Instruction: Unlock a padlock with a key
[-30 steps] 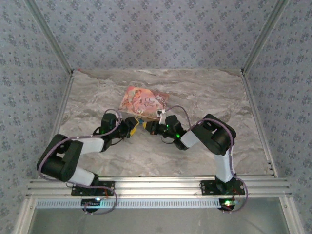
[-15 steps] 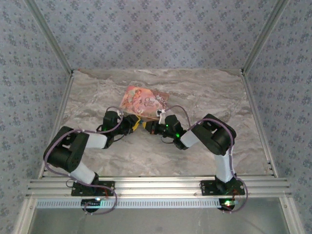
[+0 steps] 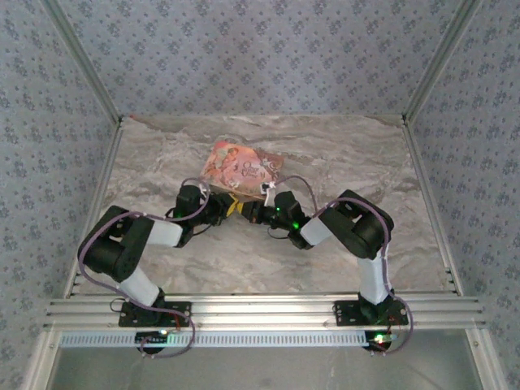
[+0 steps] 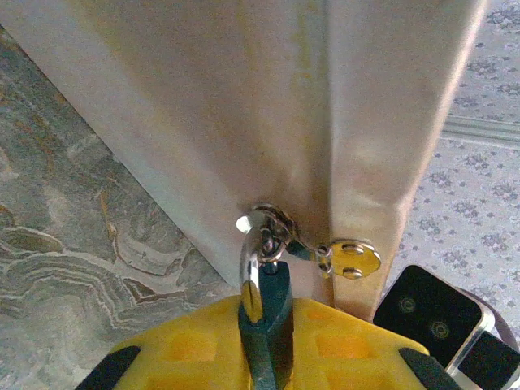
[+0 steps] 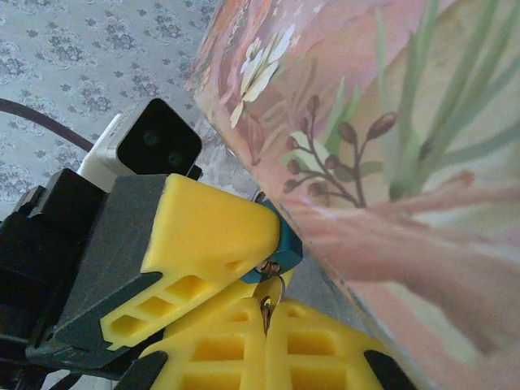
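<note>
My left gripper is shut on the padlock, a small teal-cased block with a silver shackle. The shackle passes through a metal clasp on the pink packet. In the right wrist view my right gripper is shut on a brass key, whose tip meets the underside of the padlock held by the left fingers. In the top view the left gripper and right gripper meet tip to tip just below the pink packet.
The flat pink printed packet leans close over both grippers, and its pale side looms in the left wrist view. The marbled tabletop is fenced by aluminium rails and patterned walls.
The left arm has pushed forward and to the right, bringing its gripper up against the right gripper. The packet's near edge has shifted slightly. The right arm has stayed still.
</note>
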